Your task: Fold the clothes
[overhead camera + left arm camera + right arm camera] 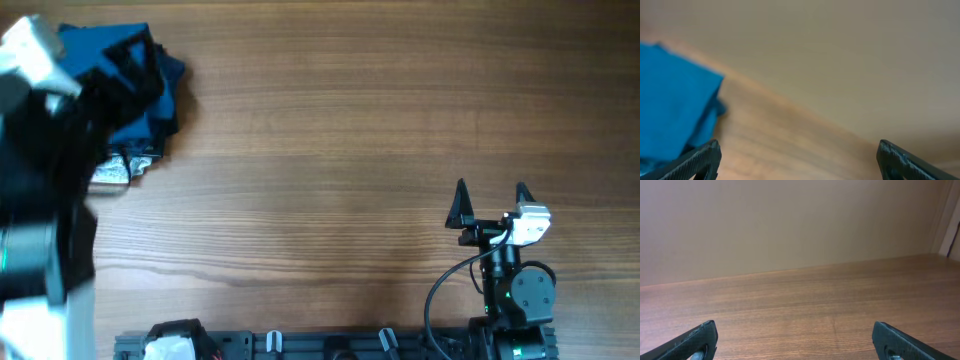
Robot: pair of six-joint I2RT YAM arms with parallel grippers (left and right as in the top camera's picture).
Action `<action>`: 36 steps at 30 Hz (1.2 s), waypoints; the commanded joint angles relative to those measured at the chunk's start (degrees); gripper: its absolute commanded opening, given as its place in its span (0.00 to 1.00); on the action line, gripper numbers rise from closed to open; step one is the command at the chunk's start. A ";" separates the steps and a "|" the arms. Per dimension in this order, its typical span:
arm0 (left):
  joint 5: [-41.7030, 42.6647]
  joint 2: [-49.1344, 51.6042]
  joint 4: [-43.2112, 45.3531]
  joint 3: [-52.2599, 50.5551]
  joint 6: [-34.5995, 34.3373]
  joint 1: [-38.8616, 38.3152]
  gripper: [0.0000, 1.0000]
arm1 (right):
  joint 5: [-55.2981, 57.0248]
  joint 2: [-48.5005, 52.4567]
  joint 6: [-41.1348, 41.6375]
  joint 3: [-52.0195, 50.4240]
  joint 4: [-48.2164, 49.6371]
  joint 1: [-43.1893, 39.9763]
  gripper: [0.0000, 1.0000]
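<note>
The clothes, several pieces with a medium-blue one on top, lie stacked at the table's far left corner, partly hidden under my blurred left arm (40, 150). In the left wrist view the blue fabric (675, 105) fills the left side, with one edge just behind the left fingertip (702, 157). My left gripper (797, 152) is open, with only bare wood between its fingers. My right gripper (491, 190) stands open near the front right, far from the clothes. In its wrist view the right gripper (795, 332) frames bare table.
A grey-and-white patterned piece (118, 170) sticks out below the blue fabric. Dark cloth (165, 105) edges the pile on its right. The wooden table (330, 130) stretches between the arms. The arms' mounting rail (300, 345) runs along the front edge.
</note>
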 commanded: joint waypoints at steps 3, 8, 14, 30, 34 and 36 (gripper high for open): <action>-4.20 -21.03 0.76 -13.60 0.07 -6.62 1.00 | -0.96 -0.61 -0.74 -0.61 -0.02 -0.02 0.99; -4.61 -43.19 13.53 -43.67 0.07 -7.72 1.00 | -0.96 -0.61 -0.74 -0.61 -0.04 -0.02 1.00; -6.43 -54.88 27.32 -66.18 0.09 -7.74 1.00 | -0.96 -0.61 -0.76 -0.61 -0.02 -0.02 1.00; -18.80 -59.98 38.69 -83.47 0.31 -7.52 1.00 | -0.96 -0.61 -0.74 -0.61 -0.02 -0.02 1.00; -19.34 -59.98 38.14 -84.70 3.08 -7.52 1.00 | -0.96 -0.61 -0.72 -0.61 -0.02 -0.02 1.00; -19.06 -59.98 38.12 -84.70 8.57 -7.52 1.00 | -0.96 -0.61 -0.74 -0.61 -0.02 -0.02 1.00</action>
